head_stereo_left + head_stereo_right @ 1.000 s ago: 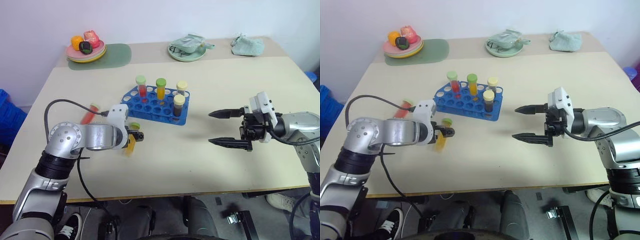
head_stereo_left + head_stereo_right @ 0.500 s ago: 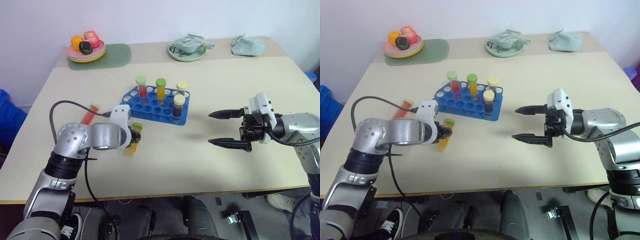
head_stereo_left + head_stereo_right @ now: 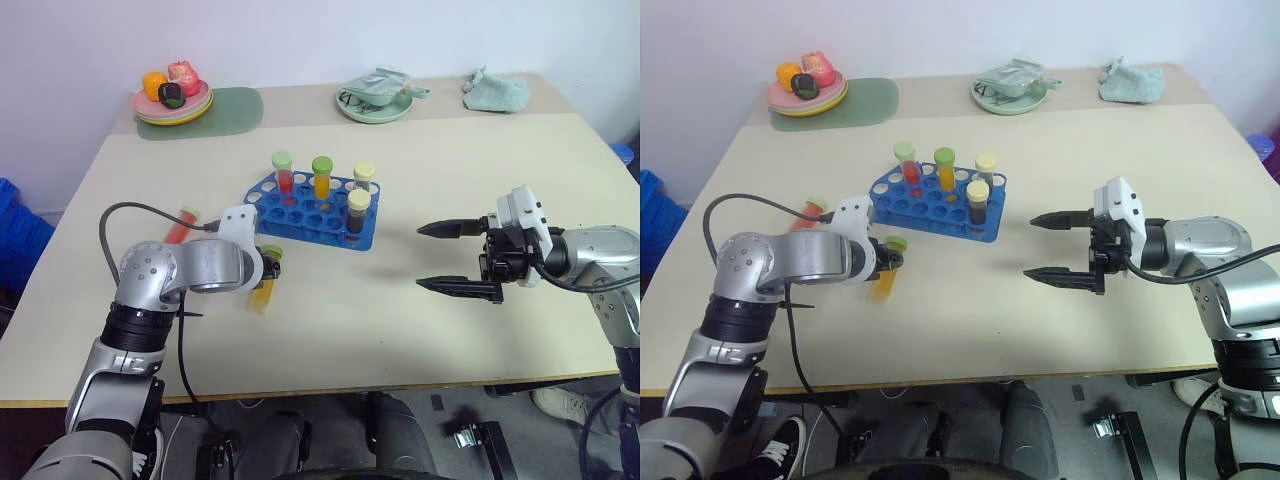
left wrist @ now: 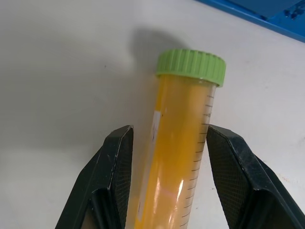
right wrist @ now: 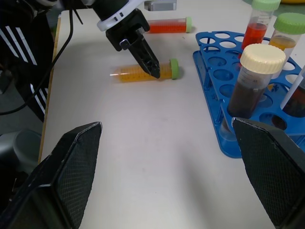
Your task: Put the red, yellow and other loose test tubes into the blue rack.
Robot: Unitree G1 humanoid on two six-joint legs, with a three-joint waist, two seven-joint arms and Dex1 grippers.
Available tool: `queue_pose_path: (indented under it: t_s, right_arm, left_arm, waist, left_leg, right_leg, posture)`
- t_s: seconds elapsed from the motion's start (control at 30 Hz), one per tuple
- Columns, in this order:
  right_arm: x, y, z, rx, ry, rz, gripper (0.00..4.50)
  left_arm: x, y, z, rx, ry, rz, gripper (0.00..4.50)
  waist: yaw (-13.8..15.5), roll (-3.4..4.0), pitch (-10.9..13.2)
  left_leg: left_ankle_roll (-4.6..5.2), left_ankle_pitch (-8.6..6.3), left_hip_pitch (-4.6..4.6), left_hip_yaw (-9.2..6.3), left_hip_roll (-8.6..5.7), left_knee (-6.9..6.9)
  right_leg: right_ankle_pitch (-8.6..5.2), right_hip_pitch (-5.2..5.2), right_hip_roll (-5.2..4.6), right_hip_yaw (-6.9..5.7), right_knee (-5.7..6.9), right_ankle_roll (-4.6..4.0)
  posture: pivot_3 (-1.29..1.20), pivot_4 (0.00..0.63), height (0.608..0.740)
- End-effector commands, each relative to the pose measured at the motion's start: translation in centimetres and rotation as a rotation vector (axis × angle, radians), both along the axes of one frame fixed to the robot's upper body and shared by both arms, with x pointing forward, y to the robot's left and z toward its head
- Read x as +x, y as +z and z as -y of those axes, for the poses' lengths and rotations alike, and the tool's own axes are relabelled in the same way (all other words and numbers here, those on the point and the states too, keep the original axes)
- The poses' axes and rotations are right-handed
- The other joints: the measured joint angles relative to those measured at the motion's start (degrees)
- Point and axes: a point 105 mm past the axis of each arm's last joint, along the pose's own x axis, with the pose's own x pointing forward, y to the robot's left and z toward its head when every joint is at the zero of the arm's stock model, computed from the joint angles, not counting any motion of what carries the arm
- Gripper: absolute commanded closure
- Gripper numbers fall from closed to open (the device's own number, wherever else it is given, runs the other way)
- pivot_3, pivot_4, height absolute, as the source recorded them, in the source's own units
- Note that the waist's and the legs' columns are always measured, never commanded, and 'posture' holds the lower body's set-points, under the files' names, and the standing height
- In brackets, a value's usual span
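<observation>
Your left gripper (image 4: 167,143) is open around the yellow tube (image 4: 177,157), one finger (image 4: 114,167) on each side just below its green cap; the tube lies flat on the table (image 3: 400,320), just near-left of the blue rack (image 3: 312,212). Your right gripper (image 3: 445,257) hangs with its fingers spread wide and nothing between them, well right of the rack. The red tube (image 3: 178,227) lies on the table left of the rack.

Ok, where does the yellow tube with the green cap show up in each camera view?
Left eye: yellow tube at the left gripper, below the blue rack.
Right eye: same spot.
Left wrist: centre, between the fingers.
Right wrist: lying flat.
Shared landmark: the blue rack.
</observation>
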Motion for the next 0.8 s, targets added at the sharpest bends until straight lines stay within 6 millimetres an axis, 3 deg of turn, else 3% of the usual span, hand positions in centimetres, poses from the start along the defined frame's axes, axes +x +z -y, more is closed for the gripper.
queue_pose_path:
  t_s: [0.03, 0.27, 0.53, 0.7, 0.8]
  right_arm:
    - [-0.1, 0.6, -0.3, 0.0, 0.018, 0.039, 0.0]
    - [0.0, 0.5, -0.5, 0.002, 0.02, 0.046, 0.0]
    - [0.0, 0.4, -0.6, 0.0, 0.023, 0.048, 0.0]
    - [0.0, 0.5, -0.5, -0.001, 0.019, 0.052, 0.0]
    - [0.0, 0.5, -0.6, 0.002, 0.02, 0.05, 0.0]
  left_arm:
    - [0.1, 0.6, -1.3, 0.023, -0.029, 0.017, 2.1]
    - [0.1, 0.1, -2.0, 0.038, -0.103, -0.038, 2.1]
    - [0.1, -0.6, -2.0, 0.015, -0.064, -0.06, 2.1]
    - [0.2, -0.5, -1.6, 0.007, -0.036, -0.051, 3.67]
    - [0.2, -0.5, -1.4, -0.001, -0.027, -0.046, 3.7]
  waist:
    - [-0.16, 0.0, 0.0]
    - [-0.03, 0.0, -0.01]
    - [-0.05, 0.01, -0.01]
    - [0.35, 0.01, -0.02]
    - [0.75, 0.01, -0.02]
  left_leg:
    - [0.0, 0.0, 0.0, 0.0, 0.01, -0.01]
    - [0.0, 0.0, 0.03, 0.0, 0.0, -0.02]
    - [-0.01, 0.0, 0.04, -0.01, 0.0, -0.02]
    - [-0.01, 0.0, 0.07, -0.01, -0.01, -0.01]
    - [-0.01, 0.0, 0.07, 0.01, -0.01, 0.0]
  right_leg:
    - [0.0, -0.01, 0.01, 0.0, 0.0, 0.0]
    - [0.0, 0.02, 0.02, 0.0, 0.0, 0.0]
    - [0.0, 0.03, 0.01, 0.0, 0.0, 0.0]
    - [0.0, 0.06, 0.0, 0.01, 0.0, 0.0]
    - [0.0, 0.06, 0.0, 0.02, 0.0, 0.0]
  posture:
    - [0.0, 0.15, 0.74]
    - [0.0, 0.15, 0.74]
    - [0.0, 0.15, 0.74]
    - [0.0, 0.15, 0.74]
    - [0.0, 0.15, 0.74]
